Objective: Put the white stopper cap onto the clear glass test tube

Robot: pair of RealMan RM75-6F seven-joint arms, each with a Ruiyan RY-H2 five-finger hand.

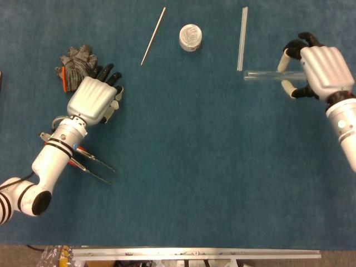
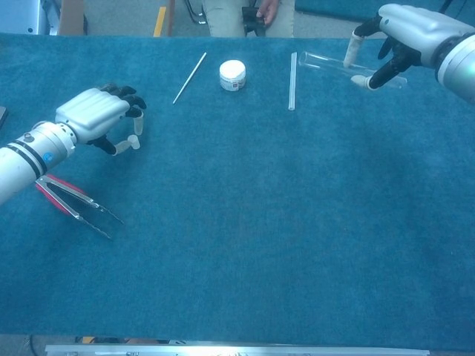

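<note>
The white lidded jar (image 1: 190, 37) (image 2: 232, 75) stands alone on the blue cloth at the back centre, away from both hands. At the far right the clear glass test tube (image 1: 264, 74) (image 2: 323, 64) lies crosswise, its open end pointing left. My right hand (image 1: 319, 69) (image 2: 404, 33) grips its right part between thumb and fingers. My left hand (image 1: 93, 98) (image 2: 95, 116) is low at the left, fingers loosely bent and holding nothing, its fingertips beside a grey glove.
A grey knitted glove (image 1: 77, 62) lies just beyond the left hand. Red-handled tweezers (image 1: 92, 165) (image 2: 74, 201) lie under the left forearm. A thin rod (image 1: 153, 35) and a clear glass rod (image 1: 242, 38) flank the jar.
</note>
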